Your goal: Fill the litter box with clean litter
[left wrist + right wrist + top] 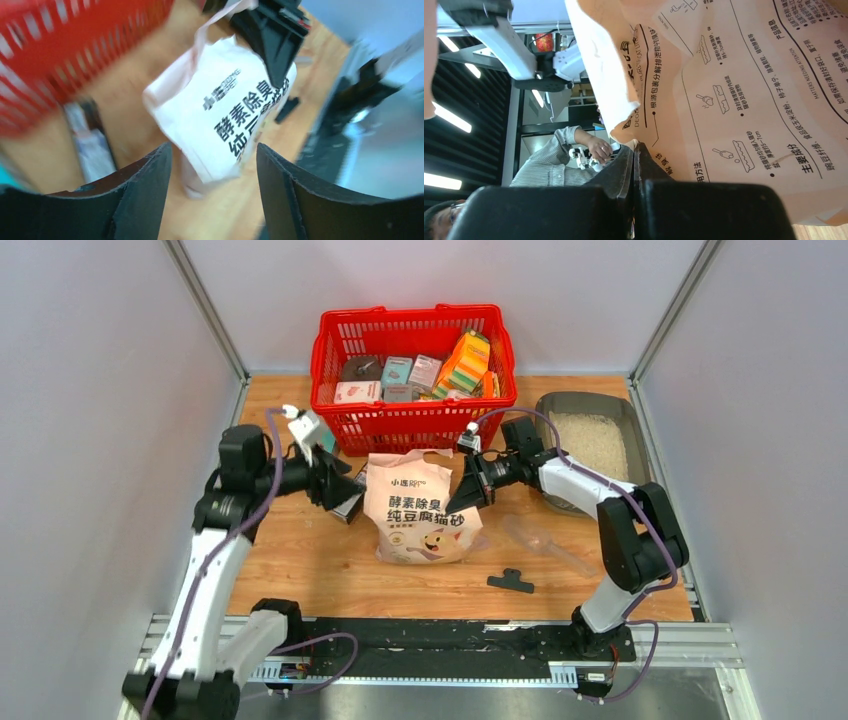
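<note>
At bag (421, 512) rim, right gripper (455, 503) pinching, left gripper (344, 498) spread

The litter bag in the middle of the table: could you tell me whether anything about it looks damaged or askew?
Yes. The bag has a ragged, torn top edge, not a clean cut, as the right wrist view shows. The right gripper has its jaws shut on the upper right edge; the left gripper stands open beside it.
</note>
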Action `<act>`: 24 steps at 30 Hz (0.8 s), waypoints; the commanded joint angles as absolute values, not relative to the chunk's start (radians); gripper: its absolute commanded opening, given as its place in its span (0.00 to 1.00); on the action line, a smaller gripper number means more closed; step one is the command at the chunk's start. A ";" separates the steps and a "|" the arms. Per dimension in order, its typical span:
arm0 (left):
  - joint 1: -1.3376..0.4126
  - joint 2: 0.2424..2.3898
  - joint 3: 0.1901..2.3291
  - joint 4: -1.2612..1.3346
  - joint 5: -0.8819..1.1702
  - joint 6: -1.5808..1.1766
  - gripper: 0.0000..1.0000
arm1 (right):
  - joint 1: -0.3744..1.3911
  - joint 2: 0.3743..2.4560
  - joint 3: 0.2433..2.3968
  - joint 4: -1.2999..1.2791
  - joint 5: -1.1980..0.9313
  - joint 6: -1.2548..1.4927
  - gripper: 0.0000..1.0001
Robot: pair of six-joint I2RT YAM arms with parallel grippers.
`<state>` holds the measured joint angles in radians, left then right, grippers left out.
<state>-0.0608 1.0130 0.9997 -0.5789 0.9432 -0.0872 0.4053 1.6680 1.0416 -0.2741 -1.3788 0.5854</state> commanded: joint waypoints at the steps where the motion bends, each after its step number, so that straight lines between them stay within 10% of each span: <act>1: -0.181 0.851 0.972 -0.540 0.839 0.568 0.72 | 0.413 1.674 1.077 -0.216 -1.467 0.690 0.00; 17: -0.598 1.229 1.108 -0.621 0.867 0.992 0.73 | 0.388 1.597 1.005 -0.225 -1.361 0.696 0.00; 24: -0.617 1.269 1.095 -0.583 0.844 0.962 0.73 | 0.373 1.470 0.928 -0.229 -1.223 0.584 0.35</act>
